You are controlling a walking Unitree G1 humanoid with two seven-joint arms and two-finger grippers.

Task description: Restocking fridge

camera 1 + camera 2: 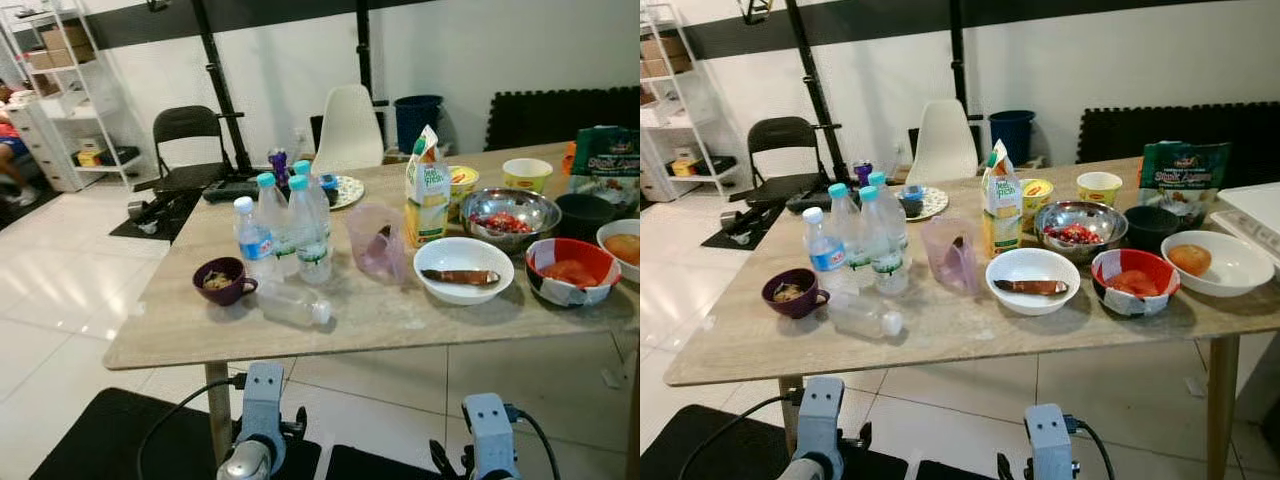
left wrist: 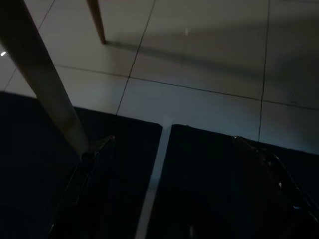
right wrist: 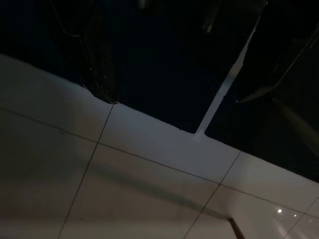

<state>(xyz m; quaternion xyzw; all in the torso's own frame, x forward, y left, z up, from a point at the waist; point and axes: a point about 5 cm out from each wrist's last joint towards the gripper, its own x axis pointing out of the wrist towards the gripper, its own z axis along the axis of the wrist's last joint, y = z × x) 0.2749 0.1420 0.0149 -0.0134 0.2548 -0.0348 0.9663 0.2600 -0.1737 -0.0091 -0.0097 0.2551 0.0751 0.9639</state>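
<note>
Facing a wood-grain table. Juice carton, green and yellow, print too small to read. Beside it a pink translucent jug, then clear plastic water bottles with blue caps and labels; one lies flat. Steel bowl beside the carton. My left hand and right hand hang open over dark floor mats.

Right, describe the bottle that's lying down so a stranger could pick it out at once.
Start at the long wooden table and find the cluster of upright water bottles near its left end. Just in front of them, towards the near edge and right of the purple cup, lies the clear plastic bottle. It alone lies on its side, and it has a white cap and no label.
</note>
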